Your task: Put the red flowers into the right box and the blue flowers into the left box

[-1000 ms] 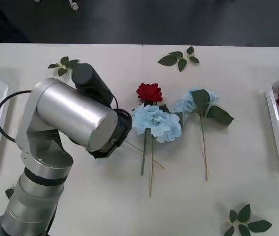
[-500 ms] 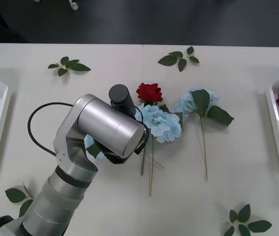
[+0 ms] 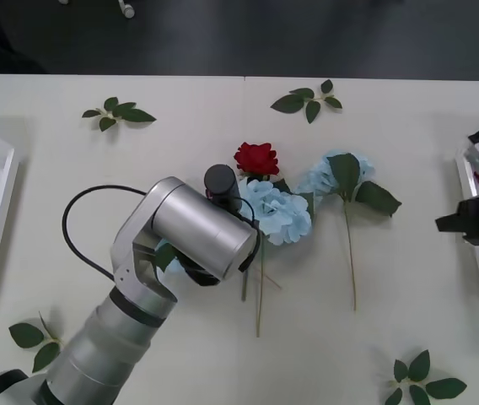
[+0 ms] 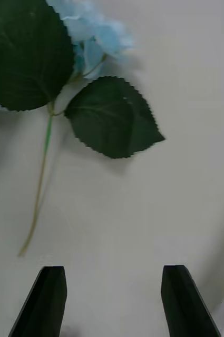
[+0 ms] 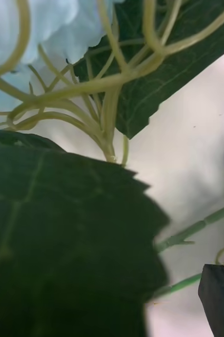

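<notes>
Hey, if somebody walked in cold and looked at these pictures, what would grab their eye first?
Probably the big silver left arm reaching over mid-table, its left gripper pressed close among a pale blue flower's stems and dark leaves. Next, the fluffy blue flowers beside a small red rose at the centre. At the right edge, the open right gripper hovers by the white right box.
</notes>
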